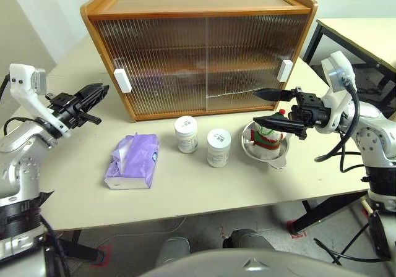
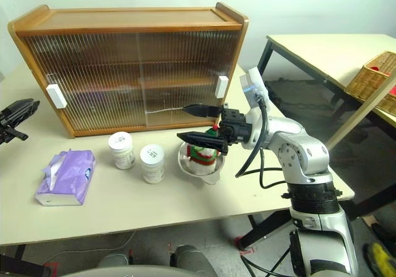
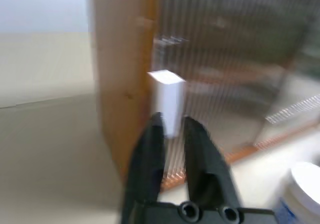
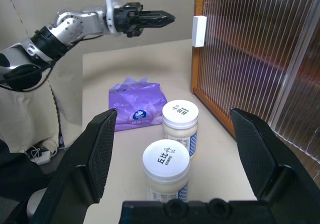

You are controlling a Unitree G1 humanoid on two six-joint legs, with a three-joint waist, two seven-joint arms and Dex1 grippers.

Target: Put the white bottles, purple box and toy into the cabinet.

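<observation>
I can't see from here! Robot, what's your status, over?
Left gripper slightly open, empty, near the left handle. Right gripper open above the toy. Bottles, purple box on table. Cabinet doors closed, blocking.

Brown ribbed cabinet [image 1: 198, 54], white bottles [image 1: 185, 133], lavender purple box [image 1: 133, 159], red-green toy [image 1: 270, 138].

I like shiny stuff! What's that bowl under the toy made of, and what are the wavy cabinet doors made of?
The bowl looks like polished metal, probably steel: silvery, with bright reflections on its rim. The cabinet doors look like ribbed see-through plastic or glass; the shelves show blurrily behind the fine upright ridges. Their frame looks like smooth varnished wood.
</observation>
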